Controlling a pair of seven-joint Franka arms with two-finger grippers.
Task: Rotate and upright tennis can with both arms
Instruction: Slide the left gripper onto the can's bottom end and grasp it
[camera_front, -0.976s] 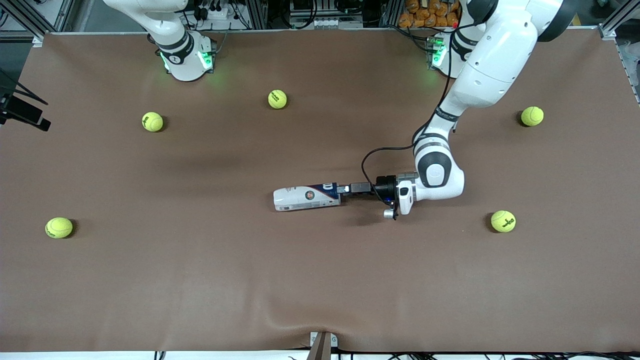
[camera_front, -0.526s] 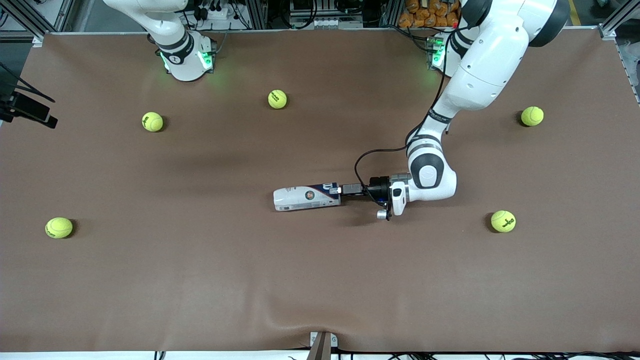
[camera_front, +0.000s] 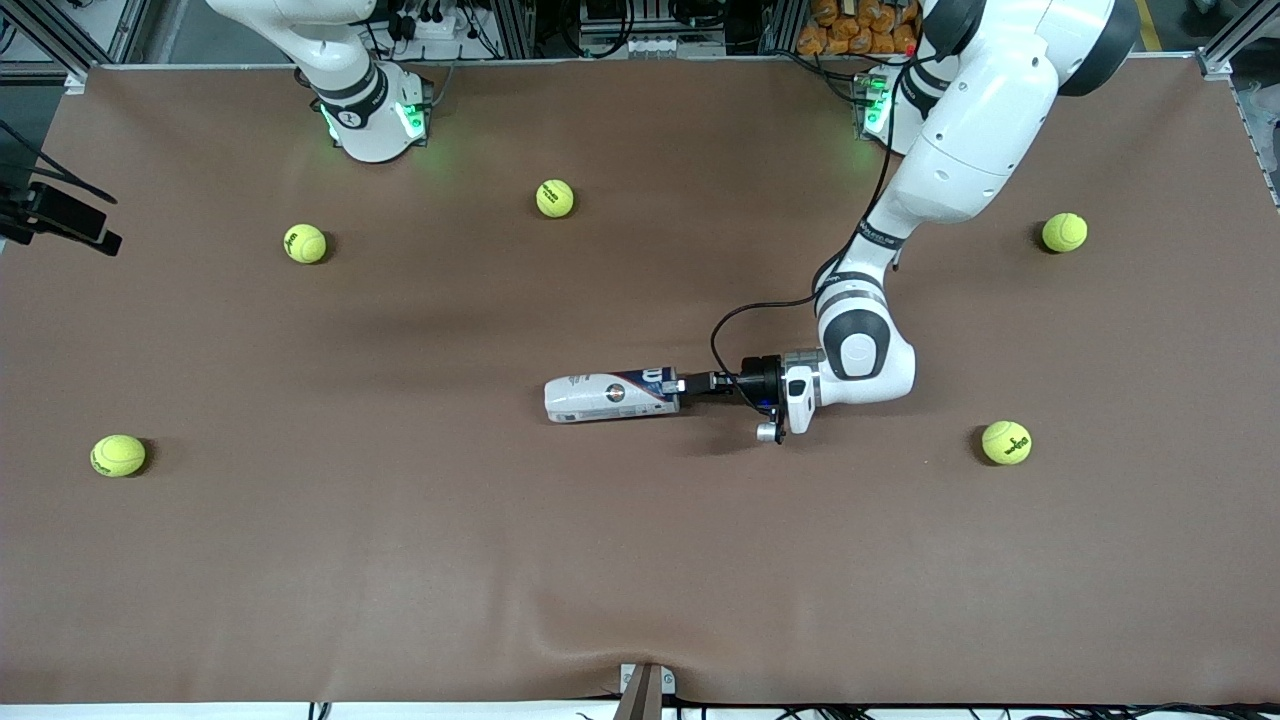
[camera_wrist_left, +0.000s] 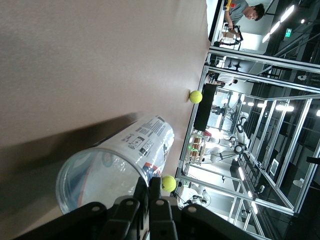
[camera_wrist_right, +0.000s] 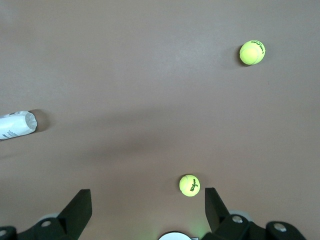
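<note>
We look down on a brown table (camera_front: 640, 560) with two white robot arms based along its upper edge. Near the middle of the table the tennis can (camera_front: 610, 397) lies on its side, a slim white tube with a dark blue band, its length running from one arm's end of the table toward the other.

The left arm (camera_front: 975, 140) reaches down and across so that its forearm runs level just above the table. The left gripper (camera_front: 682, 383) sits at the end of the can that faces the left arm's end of the table, and its fingers (camera_wrist_left: 152, 192) are clenched on the can's rim there. In the left wrist view we see the can's clear, open-looking mouth right in front of those pinched fingers, with the printed white body stretching away along the table.

The right arm (camera_front: 340, 60) waits, with its base and lower part, and its gripper at the left edge, showing in the front view. The right gripper (camera_wrist_right: 148, 210) hangs high over the table with its fingers spread wide and released, holding nothing; its own view shows one end of the can far below.

Five yellow-green tennis balls (camera_front: 554, 198) are scattered well apart around the can, none touching it.
</note>
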